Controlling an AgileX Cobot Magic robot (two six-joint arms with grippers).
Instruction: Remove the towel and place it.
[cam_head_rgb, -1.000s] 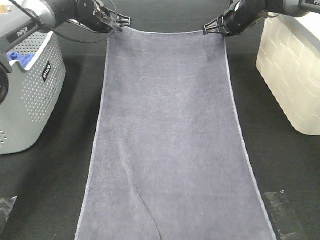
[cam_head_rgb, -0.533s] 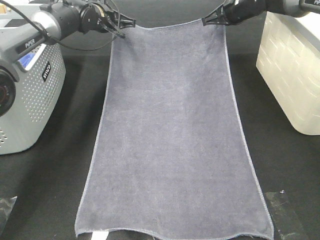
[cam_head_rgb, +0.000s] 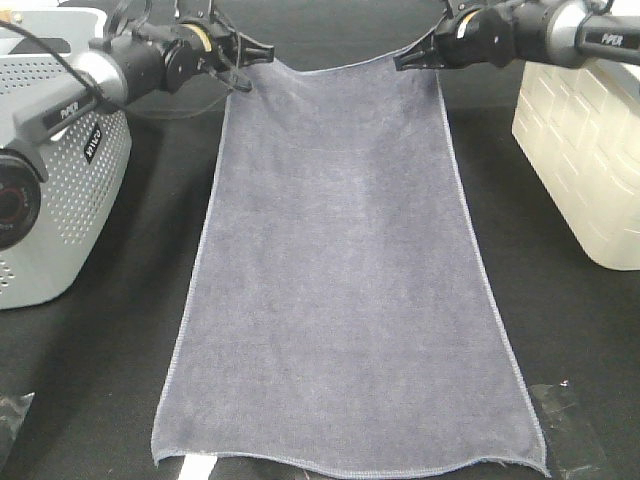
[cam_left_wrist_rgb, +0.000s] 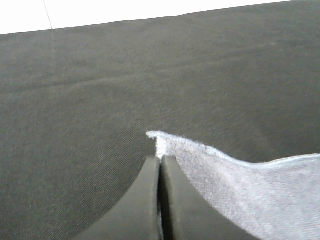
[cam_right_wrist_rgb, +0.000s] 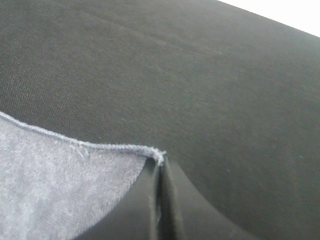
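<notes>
Down the middle of the frame I see one long grey-lavender terry towel (cam_head_rgb: 340, 280) spread over the black desk (cam_head_rgb: 580, 340). My two grippers' fingers, left (cam_head_rgb: 262, 48) and right (cam_head_rgb: 403, 62), each pinch a far corner. One grey perforated basket (cam_head_rgb: 60, 200) sits left, one white bin (cam_head_rgb: 580, 150) right.

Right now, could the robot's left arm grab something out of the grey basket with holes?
Probably not yet. The left gripper is shut on a corner of the towel, so it has no free jaws. The grey basket sits right beside that arm, so it looks close enough once the towel is let go.
</notes>
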